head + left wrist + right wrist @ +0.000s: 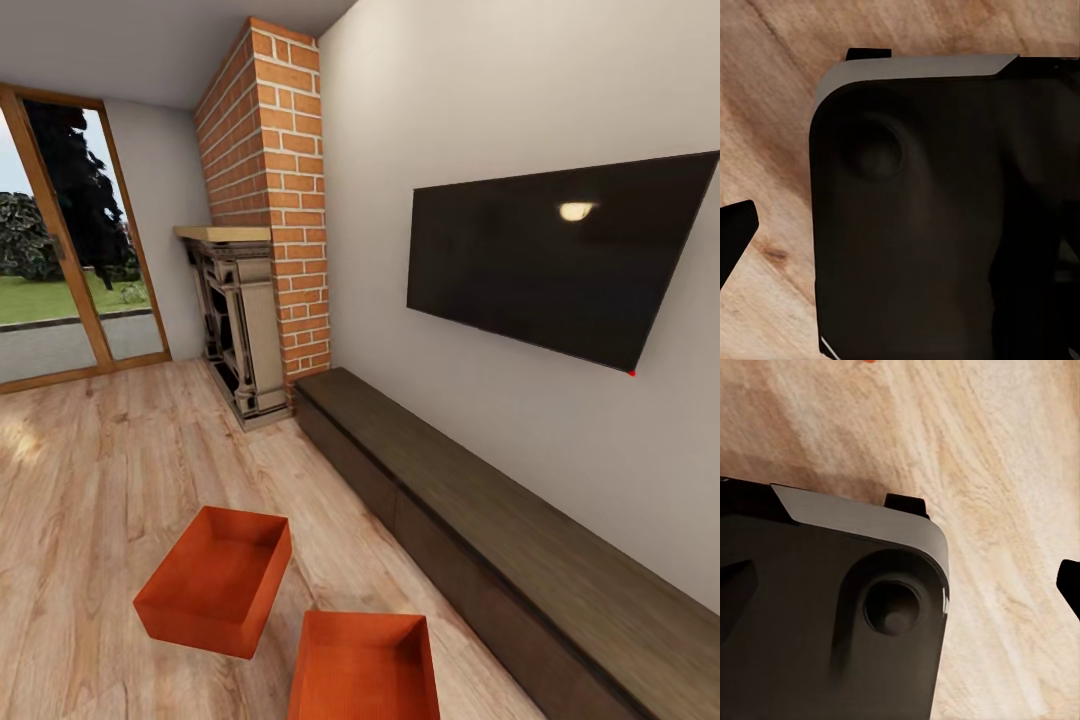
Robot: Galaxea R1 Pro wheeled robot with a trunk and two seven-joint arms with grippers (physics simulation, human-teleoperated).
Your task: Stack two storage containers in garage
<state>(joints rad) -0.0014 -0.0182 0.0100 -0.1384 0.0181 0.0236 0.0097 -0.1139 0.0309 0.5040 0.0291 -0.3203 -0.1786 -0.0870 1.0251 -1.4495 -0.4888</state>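
Big dark robot housing (pixel 825 622) with a grey top strip and a round recess hangs over the pale wood plank floor (pixel 1005 472). Tiny orange-red speck (pixel 868 361) right at the frame's edge.

Each wrist view shows a dark robot body part; tool fingers (pixel 735 232) barely visible, state unclear.

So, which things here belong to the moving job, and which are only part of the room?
Belong to the job:
- left storage container, on the wood floor
- right storage container, nearer the cabinet

Only part of the room:
- low dark cabinet
- TV
- brick chimney
- fireplace
- glass doors
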